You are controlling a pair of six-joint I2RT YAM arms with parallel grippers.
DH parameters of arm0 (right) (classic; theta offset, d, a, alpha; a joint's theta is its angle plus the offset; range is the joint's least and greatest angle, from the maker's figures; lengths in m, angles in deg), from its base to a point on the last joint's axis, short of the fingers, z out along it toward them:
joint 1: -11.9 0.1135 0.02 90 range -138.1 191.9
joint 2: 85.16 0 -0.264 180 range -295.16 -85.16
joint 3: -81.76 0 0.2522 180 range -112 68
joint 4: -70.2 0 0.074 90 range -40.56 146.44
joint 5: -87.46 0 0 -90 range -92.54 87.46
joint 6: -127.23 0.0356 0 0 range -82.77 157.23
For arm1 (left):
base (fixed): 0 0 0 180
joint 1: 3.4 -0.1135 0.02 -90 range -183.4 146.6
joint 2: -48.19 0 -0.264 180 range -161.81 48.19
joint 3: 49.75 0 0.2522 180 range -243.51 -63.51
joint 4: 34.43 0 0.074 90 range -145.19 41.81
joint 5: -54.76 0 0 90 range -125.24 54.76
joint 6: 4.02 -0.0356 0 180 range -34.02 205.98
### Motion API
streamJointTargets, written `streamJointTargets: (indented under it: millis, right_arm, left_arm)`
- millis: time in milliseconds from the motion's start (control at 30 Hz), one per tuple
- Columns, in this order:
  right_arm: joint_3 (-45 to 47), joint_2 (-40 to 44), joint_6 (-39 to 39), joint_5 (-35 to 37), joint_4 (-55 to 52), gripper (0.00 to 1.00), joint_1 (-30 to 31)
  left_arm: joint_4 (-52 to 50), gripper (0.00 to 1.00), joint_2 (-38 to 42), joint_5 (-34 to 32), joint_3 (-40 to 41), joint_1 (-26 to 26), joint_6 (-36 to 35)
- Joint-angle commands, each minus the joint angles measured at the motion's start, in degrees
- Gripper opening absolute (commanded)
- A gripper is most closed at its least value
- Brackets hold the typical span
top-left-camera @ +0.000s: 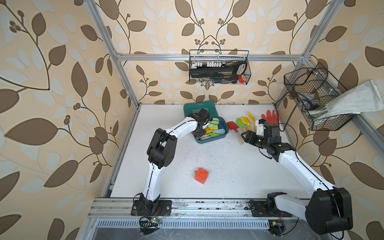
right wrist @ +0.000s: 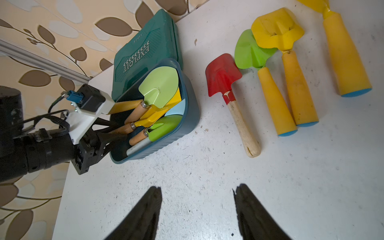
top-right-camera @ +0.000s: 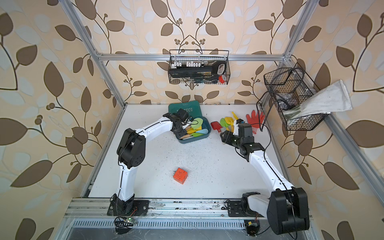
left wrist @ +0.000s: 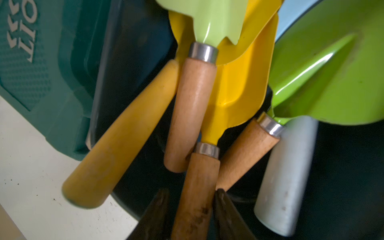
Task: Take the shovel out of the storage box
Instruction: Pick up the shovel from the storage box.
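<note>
Shovel (left wrist: 212, 133), yellow blade and wooden handle, lies inside the box (top-left-camera: 211, 141) among green shovels (right wrist: 160, 85), with its handle end toward the left end effector (left wrist: 191, 192); the box stands at 12 o'clock on the surface (top-left-camera: 228, 176), touching the case (top-left-camera: 197, 108) at its 11 o'clock corner. Left end effector: fingers (left wrist: 226, 212) flank the shovel handle, right against it; whether they press on it cannot be told. Right end effector (right wrist: 197, 187): jaws apart, nothing between them, above bare surface at 3 o'clock of the box. A red shovel (right wrist: 223, 74) lies on the surface at 3 o'clock of the box, beside the right end effector; an orange cube (top-left-camera: 201, 176) sits at 6 o'clock, well apart.
</note>
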Motion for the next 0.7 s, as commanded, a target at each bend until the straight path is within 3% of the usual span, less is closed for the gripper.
streamJointTargets:
  millis: [0,400,667]
  right_arm:
    - [1.0,-0.7,0.9,-2.2,1.1,0.60,-0.8]
    - [1.6,-1.6,1.8,-4.3,2.2,0.60,-2.1]
    - [1.7,-2.5,2.0,-5.2,2.5,0.60,-2.9]
  left_arm:
    - [-2.2,0.35,0.0,-1.2,-1.6,0.0,-1.0]
    - [-3.6,0.12,4.9,5.7,-2.0,0.2,0.3]
    - [-6.9,0.03,7.8,12.1,-4.1,0.2,2.3]
